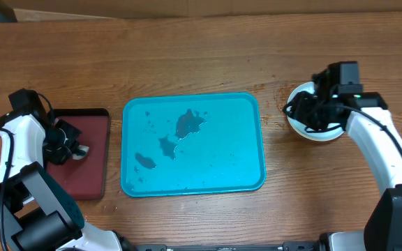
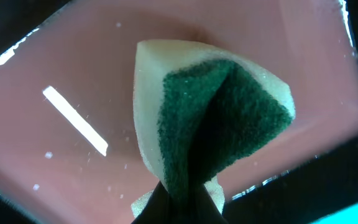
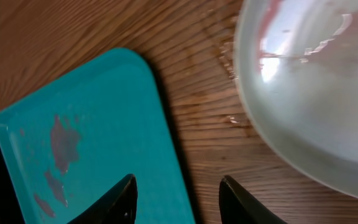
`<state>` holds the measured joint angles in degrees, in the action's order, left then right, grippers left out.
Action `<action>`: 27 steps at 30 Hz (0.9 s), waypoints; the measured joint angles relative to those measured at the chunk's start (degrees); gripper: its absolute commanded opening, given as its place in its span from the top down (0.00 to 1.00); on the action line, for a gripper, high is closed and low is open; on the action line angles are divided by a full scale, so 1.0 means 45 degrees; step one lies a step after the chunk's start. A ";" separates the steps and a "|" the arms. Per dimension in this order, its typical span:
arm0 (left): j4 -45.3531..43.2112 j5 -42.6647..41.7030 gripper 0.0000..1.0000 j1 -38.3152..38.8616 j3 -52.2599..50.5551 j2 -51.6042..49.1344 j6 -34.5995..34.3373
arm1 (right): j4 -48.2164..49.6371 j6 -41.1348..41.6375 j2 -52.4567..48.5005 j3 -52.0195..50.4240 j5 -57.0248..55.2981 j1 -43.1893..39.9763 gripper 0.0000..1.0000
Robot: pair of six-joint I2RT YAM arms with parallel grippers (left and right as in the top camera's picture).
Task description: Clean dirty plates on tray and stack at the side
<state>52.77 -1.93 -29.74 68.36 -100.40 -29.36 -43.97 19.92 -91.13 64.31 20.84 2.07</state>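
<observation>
The turquoise tray [image 1: 250, 118] lies in the middle of the table with dark wet smears and no plates on it; its right end shows in the right wrist view [image 3: 104, 112]. A white plate stack [image 1: 300, 129] sits on the wood right of the tray, partly under my right arm; its top plate [image 3: 316, 93] looks clean and wet. My right gripper [image 3: 178, 202] is open and empty by the stack's left edge. My left gripper [image 1: 75, 148] is over the maroon tray, shut on the green and pale sponge [image 2: 222, 118].
The maroon tray [image 1: 93, 174] with a black rim lies left of the turquoise tray and fills the left wrist view [image 2: 73, 68]. Water drops mark the wood between the turquoise tray and the plates [image 3: 229, 118]. A cardboard edge runs along the table's far side.
</observation>
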 measured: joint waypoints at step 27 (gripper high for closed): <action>-0.0559 -0.0083 0.57 0.0000 -0.0918 0.0000 0.0151 | 0.0651 0.0005 0.0000 0.0000 0.0049 0.2565 0.48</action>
<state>50.26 -2.31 -29.74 64.23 -100.40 -28.69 -41.04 19.94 -91.13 64.31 21.06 13.61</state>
